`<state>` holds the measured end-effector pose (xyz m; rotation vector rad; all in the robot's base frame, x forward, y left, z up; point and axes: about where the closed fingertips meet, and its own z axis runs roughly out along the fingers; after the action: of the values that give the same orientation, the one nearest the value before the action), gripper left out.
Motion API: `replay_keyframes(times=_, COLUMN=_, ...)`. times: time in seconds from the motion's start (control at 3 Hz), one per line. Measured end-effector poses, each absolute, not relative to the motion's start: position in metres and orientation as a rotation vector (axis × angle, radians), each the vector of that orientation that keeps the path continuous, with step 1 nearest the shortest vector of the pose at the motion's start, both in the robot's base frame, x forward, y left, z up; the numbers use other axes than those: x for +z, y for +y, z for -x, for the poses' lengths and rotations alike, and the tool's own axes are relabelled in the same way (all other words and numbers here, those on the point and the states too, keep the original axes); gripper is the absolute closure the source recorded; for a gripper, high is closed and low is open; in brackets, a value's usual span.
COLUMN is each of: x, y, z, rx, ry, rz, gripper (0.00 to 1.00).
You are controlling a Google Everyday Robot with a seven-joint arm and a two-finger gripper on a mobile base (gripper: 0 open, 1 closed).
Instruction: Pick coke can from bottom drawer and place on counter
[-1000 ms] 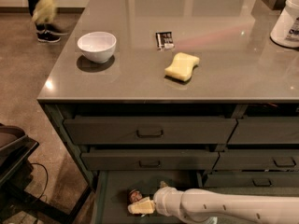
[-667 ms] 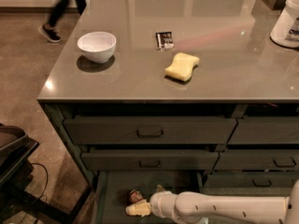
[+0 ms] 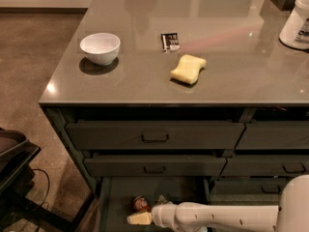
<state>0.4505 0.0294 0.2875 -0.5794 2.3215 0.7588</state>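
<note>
The walker beyond the counter (image 3: 231, 81) is gone, and my arm has sunk slightly. My gripper (image 3: 144, 215) is low in the bottom drawer (image 3: 116, 202), just beside the can (image 3: 141, 204), which sits on the drawer floor near the left end. I am open.

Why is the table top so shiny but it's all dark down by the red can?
Camera view: the counter reflects the room's light, with a bright glint near its left corner; the white bowl casts a soft shadow; the bottom drawer sits in shade below, so the coke can and the hand beside it look dim.
</note>
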Motion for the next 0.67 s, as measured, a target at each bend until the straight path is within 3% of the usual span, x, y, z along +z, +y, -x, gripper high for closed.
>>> replay_keyframes(times=0.67, x=0.236, y=0.029, z=-0.482, rx=0.734, ry=2.355, rz=0.6, gripper=0.0)
